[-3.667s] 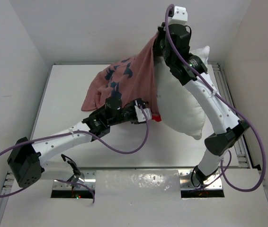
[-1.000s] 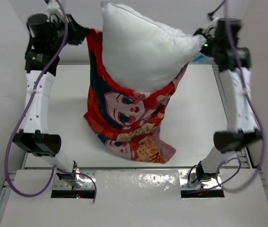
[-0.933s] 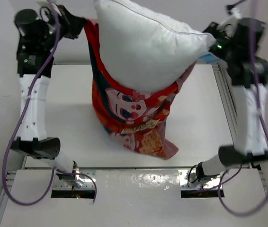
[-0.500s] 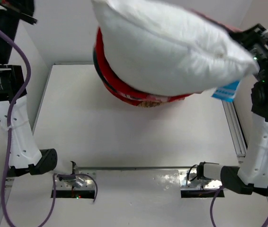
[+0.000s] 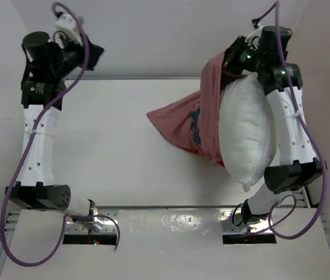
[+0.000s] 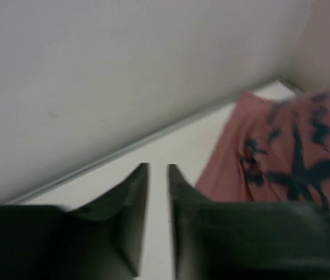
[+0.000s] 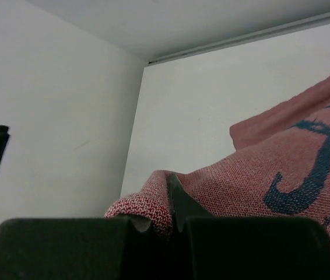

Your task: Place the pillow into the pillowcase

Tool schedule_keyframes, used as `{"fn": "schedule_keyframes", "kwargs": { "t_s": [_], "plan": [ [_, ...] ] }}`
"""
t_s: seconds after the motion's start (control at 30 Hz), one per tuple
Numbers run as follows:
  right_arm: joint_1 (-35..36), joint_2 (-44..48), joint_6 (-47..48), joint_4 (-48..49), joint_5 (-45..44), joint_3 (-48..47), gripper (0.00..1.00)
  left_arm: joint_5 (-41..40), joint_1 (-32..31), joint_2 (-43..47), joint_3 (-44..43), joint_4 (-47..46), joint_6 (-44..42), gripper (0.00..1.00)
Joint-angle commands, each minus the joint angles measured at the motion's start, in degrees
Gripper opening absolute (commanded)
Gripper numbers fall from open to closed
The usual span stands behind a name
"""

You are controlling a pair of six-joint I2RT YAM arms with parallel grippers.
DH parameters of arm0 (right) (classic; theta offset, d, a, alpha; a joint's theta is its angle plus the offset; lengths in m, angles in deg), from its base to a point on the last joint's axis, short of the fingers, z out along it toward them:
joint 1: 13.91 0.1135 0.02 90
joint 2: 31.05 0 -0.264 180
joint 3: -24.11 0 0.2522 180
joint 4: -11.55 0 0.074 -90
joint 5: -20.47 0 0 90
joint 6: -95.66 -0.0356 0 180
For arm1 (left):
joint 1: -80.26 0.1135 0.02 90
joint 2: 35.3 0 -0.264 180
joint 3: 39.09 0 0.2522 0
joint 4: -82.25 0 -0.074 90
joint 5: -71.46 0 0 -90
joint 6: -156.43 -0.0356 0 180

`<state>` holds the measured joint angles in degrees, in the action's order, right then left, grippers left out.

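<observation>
Where the two white-and-black robot arms are bolted at the near edge, one shiny metal mounting plate [image 5: 171, 224] sits at each of their bases, and two purple cables loop out, one from each side. Beyond it lies the flat white table [image 5: 112, 146]. On the right side of that table hangs the one large plain white puffy pillow [image 5: 248, 134], upright, with a pointed lower corner towards the bases and its upper end up by the right wrist. Whether that lower corner touches the table cannot be told. Just to its left, touching it along its length, hangs the one red-orange fabric pillowcase [image 5: 182, 122], showing its paler pink reverse with dark blue patches. Its lower part spreads leftwards onto the middle of the table, and most of the pillow shows outside it. Farther back, high near the rear wall, the right gripper [image 5: 230, 60] is clamped on the top edge of the pillowcase; the right wrist view shows red-and-pink weave pinched between the dark fingers [image 7: 179, 204]. Whether the pillow's top is caught in that grip too cannot be told. At the far left, well apart from the cloth, the left gripper [image 6: 158, 169] is raised with its jaws parted by a narrow slit and nothing between them.
</observation>
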<state>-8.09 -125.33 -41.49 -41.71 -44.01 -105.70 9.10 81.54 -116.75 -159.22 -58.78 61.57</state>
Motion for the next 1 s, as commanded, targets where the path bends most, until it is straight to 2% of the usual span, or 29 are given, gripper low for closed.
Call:
{"fn": "schedule_keyframes", "kwargs": {
  "t_s": [0.0,0.03,0.07,0.23,0.3,0.47,0.6,0.7,0.8,0.83,0.9,0.97],
  "plan": [
    [5.9,4.0,-1.3,8.8,-4.2,-3.4,0.0,9.5,-6.6,2.4,0.2,6.7,-8.7,0.27],
    [6.7,3.1,-0.9,8.3,-4.6,-4.4,0.0,10.9,-8.0,2.7,0.7,7.3,-10.2,0.47],
    [8.3,1.8,-0.8,8.3,-4.9,-5.1,0.0,11.3,-11.0,2.9,1.7,7.8,-10.8,0.52],
    [12.2,0.6,-1.2,11.2,-6.4,-5.2,0.0,9.9,-19.2,3.2,3.0,7.0,-7.5,0.73],
    [14.0,-0.2,-1.1,11.9,-7.8,-5.6,0.0,8.9,-22.6,2.2,2.8,4.7,-3.6,0.77],
    [17.5,-2.3,-0.4,10.9,-10.6,-7.1,0.0,10.9,-29.4,-2.3,-2.3,2.8,0.0,0.93],
    [19.0,-2.2,0.0,11.3,-11.5,-5.2,0.0,6.0,-33.4,-5.9,-4.9,4.9,-5.9,0.97],
    [20.5,-1.4,1.2,11.6,-11.5,-4.2,0.0,-2.0,-35.3,-7.4,-4.7,5.6,-11.3,0.97],
    [21.4,0.2,2.4,11.5,-12.1,-2.9,0.0,-11.0,-36.3,-8.0,-3.4,5.3,-14.8,0.93],
    [21.4,0.6,2.5,12.0,-12.2,-2.3,0.0,-15.2,-36.5,-7.8,-2.9,4.3,-15.0,0.88],
    [21.1,2.3,2.7,12.4,-12.2,-0.5,0.0,-19.8,-36.4,-7.4,-1.5,3.5,-15.6,0.8],
    [20.6,3.5,2.8,13.1,-12.0,0.9,0.0,-21.9,-36.5,-6.5,-0.6,2.0,-16.2,0.79]
  ]
}}
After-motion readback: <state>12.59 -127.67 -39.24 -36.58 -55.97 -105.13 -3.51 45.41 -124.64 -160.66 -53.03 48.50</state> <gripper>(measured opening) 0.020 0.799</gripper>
